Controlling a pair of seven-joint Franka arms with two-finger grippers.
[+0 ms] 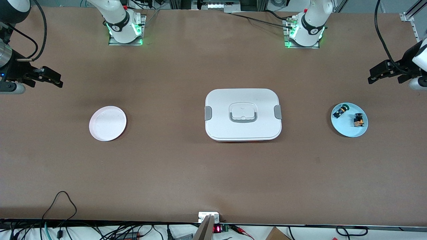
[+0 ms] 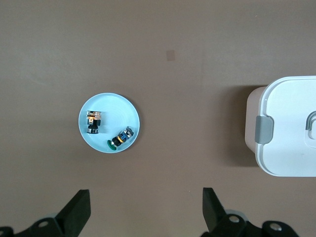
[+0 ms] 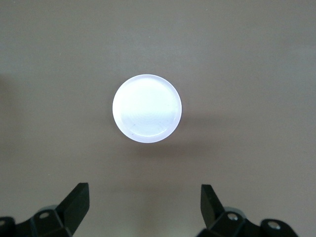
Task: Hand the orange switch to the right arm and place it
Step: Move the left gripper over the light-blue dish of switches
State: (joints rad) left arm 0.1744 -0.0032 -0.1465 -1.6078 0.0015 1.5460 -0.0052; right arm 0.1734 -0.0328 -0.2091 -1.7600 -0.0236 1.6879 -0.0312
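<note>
The orange switch [image 1: 358, 120] is a tiny black part with orange sides, lying on a light blue plate [image 1: 347, 129] toward the left arm's end of the table. It also shows in the left wrist view [image 2: 94, 121], on the plate [image 2: 112, 107]. My left gripper [image 1: 371, 76] is open and empty in the air over bare table at that end, apart from the plate; it shows open in the left wrist view [image 2: 144, 193]. My right gripper [image 1: 61, 80] is open and empty over bare table at the right arm's end, also seen in the right wrist view [image 3: 143, 190].
A small black part with a green cap [image 1: 340, 110] lies on the same blue plate beside the switch. A white lidded box [image 1: 243, 114] stands mid-table. An empty white plate [image 1: 107, 123] lies toward the right arm's end and shows in the right wrist view [image 3: 147, 108].
</note>
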